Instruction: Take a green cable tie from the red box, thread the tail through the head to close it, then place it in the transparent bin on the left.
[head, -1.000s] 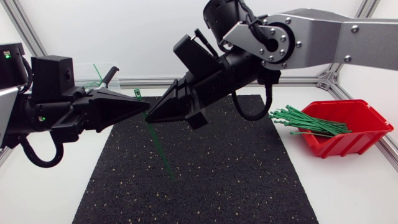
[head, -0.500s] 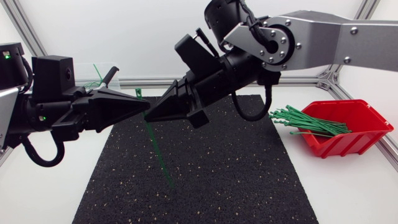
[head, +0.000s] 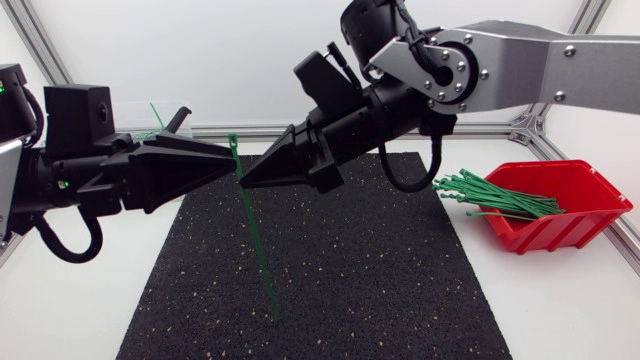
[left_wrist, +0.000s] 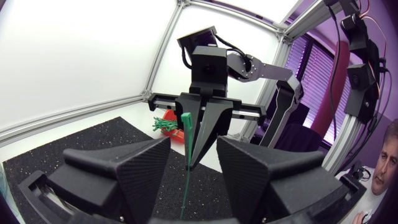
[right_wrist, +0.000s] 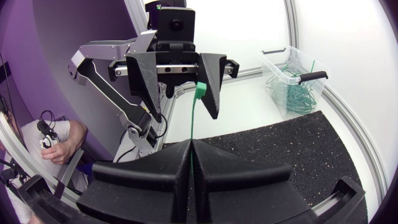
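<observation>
Two grippers are meeting nose to nose above the black mat (head: 350, 300), at roughly 11 o'clock on the table as the head view sees it. The right gripper (head: 245, 183) is pinching the green cable tie (head: 256, 238), fingers pressed together on the strap a bit below the head (right_wrist: 200, 90). So the head is sticking up at 12 o'clock and the tail is dangling off toward 5 o'clock, down near the mat, though it's hard to tell whether the tip is touching. The left gripper (head: 234, 166) is sitting with its fingers spread apart and the strap running between them, not squeezing it. The tie isn't looped yet, so my guess is that the right arm is holding it upright to present the head end cleanly. That way the left can bite near the head and free the right to go fetch the tail for threading. The red box (head: 550, 235) is over at 3 o'clock with the spare ties (head: 495, 195) spilling over its rim, and the transparent bin (right_wrist: 272, 73) is waiting at 10 o'clock behind the left arm, so the drop-off is looking like a short hop once the loop's closed.
</observation>
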